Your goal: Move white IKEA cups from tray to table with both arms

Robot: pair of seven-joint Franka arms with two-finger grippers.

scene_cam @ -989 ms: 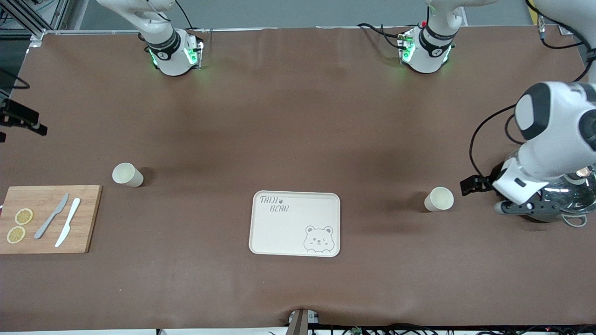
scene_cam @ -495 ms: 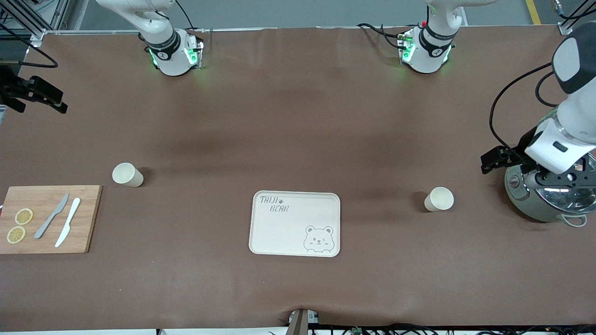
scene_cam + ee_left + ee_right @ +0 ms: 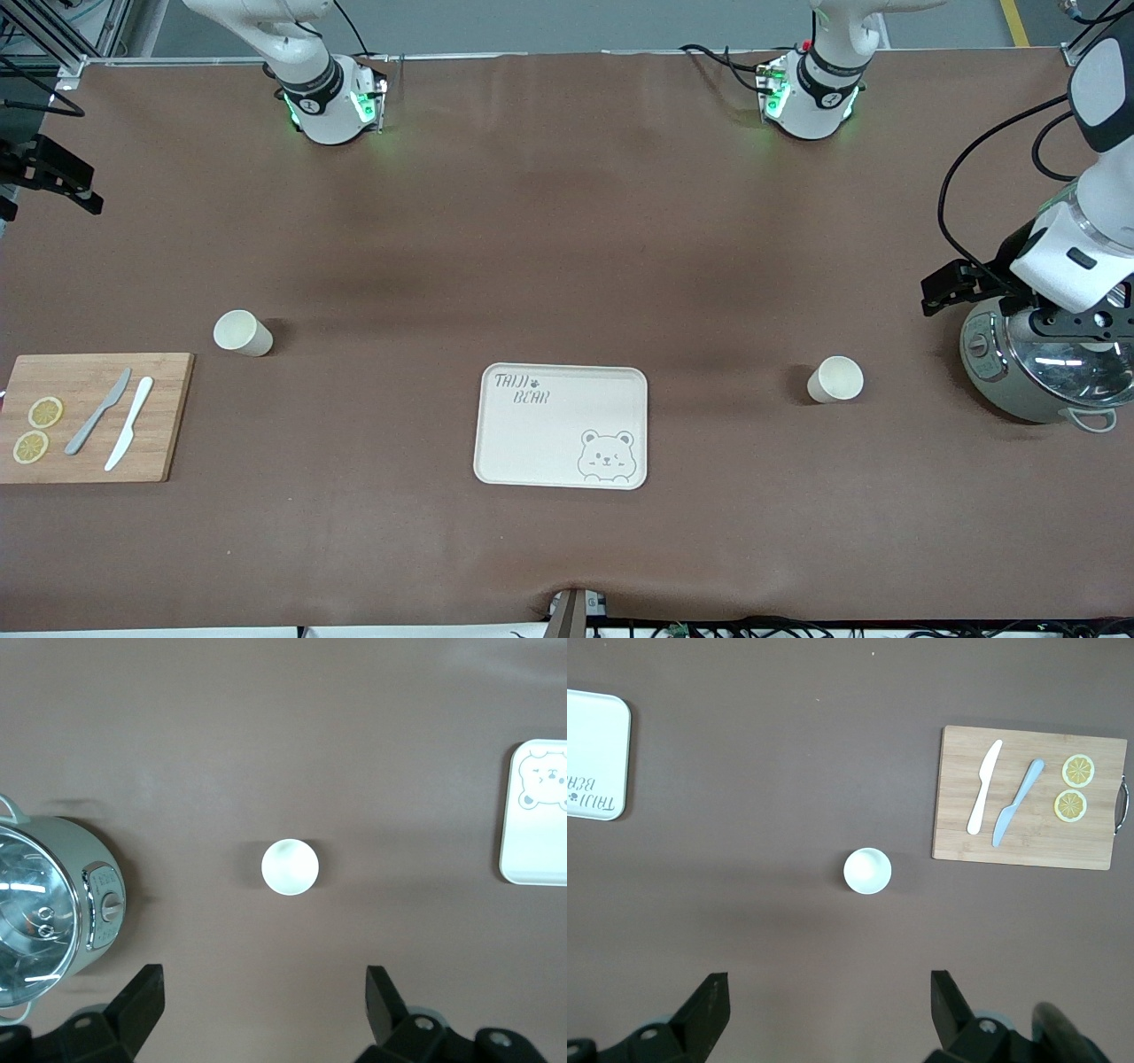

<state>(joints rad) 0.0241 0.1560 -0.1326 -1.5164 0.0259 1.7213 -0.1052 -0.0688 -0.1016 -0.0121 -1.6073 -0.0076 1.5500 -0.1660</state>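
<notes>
Two white cups stand upright on the brown table. One cup [image 3: 242, 334] stands toward the right arm's end, beside the cutting board, and shows in the right wrist view [image 3: 867, 871]. The other cup [image 3: 834, 379] stands toward the left arm's end, between the bear tray [image 3: 532, 443] and the pot, and shows in the left wrist view [image 3: 290, 866]. My left gripper [image 3: 263, 1014] is open and empty, high up by the pot; its hand shows in the front view [image 3: 1081, 323]. My right gripper [image 3: 830, 1019] is open and empty, high over bare table; only a black part of its wrist [image 3: 53, 173] shows in the front view.
A grey-green pot with a glass lid [image 3: 1001, 390] stands at the left arm's end, also in the left wrist view [image 3: 106, 904]. A wooden cutting board [image 3: 159, 443] with two knives and two lemon slices lies at the right arm's end, also in the right wrist view [image 3: 957, 833].
My left hand has risen and pulled back from beside the cup to over the pot. My right hand has moved away from the front camera along the table's edge. The cups have not moved.
</notes>
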